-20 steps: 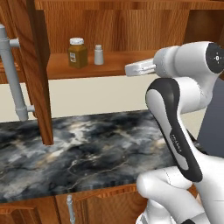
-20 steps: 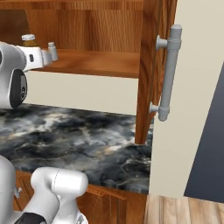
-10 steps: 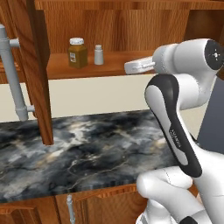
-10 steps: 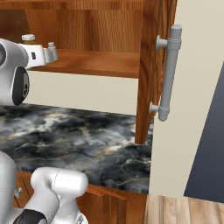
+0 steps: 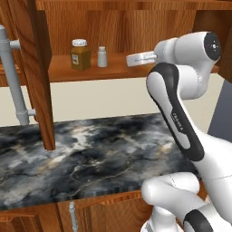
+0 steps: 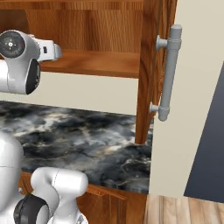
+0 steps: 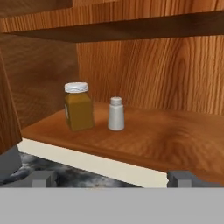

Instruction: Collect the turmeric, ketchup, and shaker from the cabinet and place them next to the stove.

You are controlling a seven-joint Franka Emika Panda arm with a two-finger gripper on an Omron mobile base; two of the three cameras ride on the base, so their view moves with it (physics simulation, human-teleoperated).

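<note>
The turmeric (image 5: 80, 55) (image 7: 78, 106), a squat amber jar with a white lid, stands on the shelf of the open wooden cabinet (image 5: 97, 72) (image 7: 166, 135). Just to its right is the small white-grey shaker (image 5: 102, 57) (image 7: 116, 114). My gripper (image 5: 129, 59) (image 6: 58, 52) (image 7: 112, 178) hovers at shelf height in front of the cabinet, right of both containers and apart from them. It is open, its fingertips (image 7: 41, 178) set wide with nothing between them. The ketchup and the stove are out of view.
The cabinet's left door (image 5: 38, 68) hangs open with a long grey bar handle (image 5: 13, 81); the right door (image 6: 148, 70) carries its handle (image 6: 168, 72) too. A dark marble counter (image 5: 90, 154) (image 6: 87, 140) runs below, with a pale wall strip beneath the shelf.
The hand has risen a little and shifted left towards the shelf opening. The jar and the shaker have not moved. The gripper stays open.
</note>
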